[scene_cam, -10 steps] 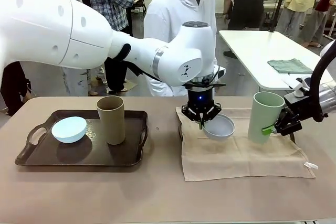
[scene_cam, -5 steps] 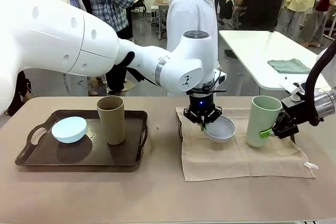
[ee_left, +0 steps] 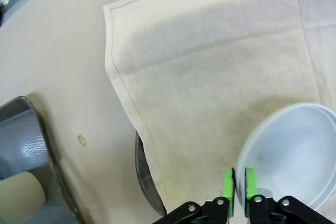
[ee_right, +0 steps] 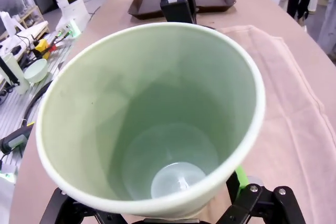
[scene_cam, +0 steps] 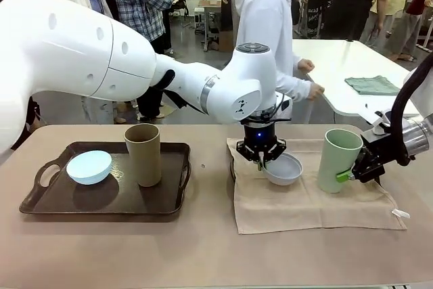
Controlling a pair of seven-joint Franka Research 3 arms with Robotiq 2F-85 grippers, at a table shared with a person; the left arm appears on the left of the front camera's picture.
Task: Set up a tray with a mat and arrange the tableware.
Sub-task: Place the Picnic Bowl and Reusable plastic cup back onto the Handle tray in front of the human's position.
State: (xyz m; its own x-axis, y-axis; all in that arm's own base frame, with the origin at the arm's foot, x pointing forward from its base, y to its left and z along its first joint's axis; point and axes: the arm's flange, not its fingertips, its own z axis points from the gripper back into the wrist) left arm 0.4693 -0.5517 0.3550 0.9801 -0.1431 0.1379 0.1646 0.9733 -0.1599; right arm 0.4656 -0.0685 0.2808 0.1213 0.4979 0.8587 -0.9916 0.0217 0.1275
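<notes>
1. Surface [scene_cam: 203, 255]: the layout sits in two clusters, one left and one right. I judge the task nearly done. Two pieces are on the left tray, two are on the mat, and the mat is in a second tray.
2. Tray [scene_cam: 118, 199]: dark brown, rectangular, with cut-out handles, lying at the left. Its floor is bare where it shows, with no cloth under the pieces it carries.
3. Mat [scene_cam: 298, 208]: beige cloth with a hemmed edge and light creases. It is spread over a second dark tray to the right of the first and apart from it. Left to do, as I read it: let go of the bowl and draw both end effectors away.
4. Light green tumbler [scene_cam: 338, 160]: tall, matte, no handle, empty. It stands upright on the right part of the mat.
5. Right end effector [scene_cam: 348, 174]: set low around that tumbler. One green pad [ee_right: 240, 174] sits just beside the wall and the other finger is hidden behind the tumbler, so I cannot tell whether it is grasping or released.
6. Tan-brown tumbler [scene_cam: 143, 155]: matte, upright on the tray just right of the blue bowl.
7. Pale blue bowl [scene_cam: 88, 166]: small and round, on the tray near its left handle.
8. Greyish-white bowl [scene_cam: 284, 169]: small, matte, empty. It is on the mat's left part and tipped slightly.
9. Left end effector [scene_cam: 261, 160]: comes down from above. Its pads sit close on either side of that bowl's near rim, pinching it.
</notes>
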